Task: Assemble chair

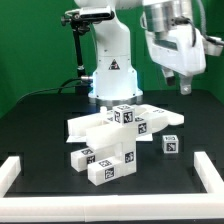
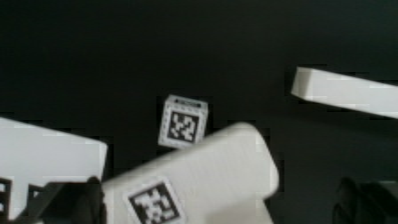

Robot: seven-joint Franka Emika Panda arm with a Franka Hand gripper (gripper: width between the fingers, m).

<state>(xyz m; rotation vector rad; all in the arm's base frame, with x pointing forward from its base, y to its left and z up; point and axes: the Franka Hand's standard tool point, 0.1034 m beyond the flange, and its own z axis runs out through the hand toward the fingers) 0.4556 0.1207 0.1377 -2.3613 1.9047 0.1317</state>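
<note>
The chair's white tagged parts are mostly joined together in the middle of the black table. A flat slab point(image 1: 152, 117) lies at the back, a tagged block point(image 1: 125, 114) sits on top, and blocky pieces point(image 1: 104, 165) lie in front. One small cube point(image 1: 170, 146) stands apart toward the exterior view's right. My gripper point(image 1: 185, 84) hangs high above the chair's right side, open and empty. In the wrist view its dark fingers point(image 2: 64, 200) frame a white part with a tag point(image 2: 205, 170) far below, beside a small tagged piece point(image 2: 183, 120) and another slab point(image 2: 349, 92).
The arm's white base point(image 1: 108, 65) stands behind the chair. Low white border rails run along the exterior view's left point(image 1: 12, 172) and right point(image 1: 208, 166) near the front. A black cable hangs by the base.
</note>
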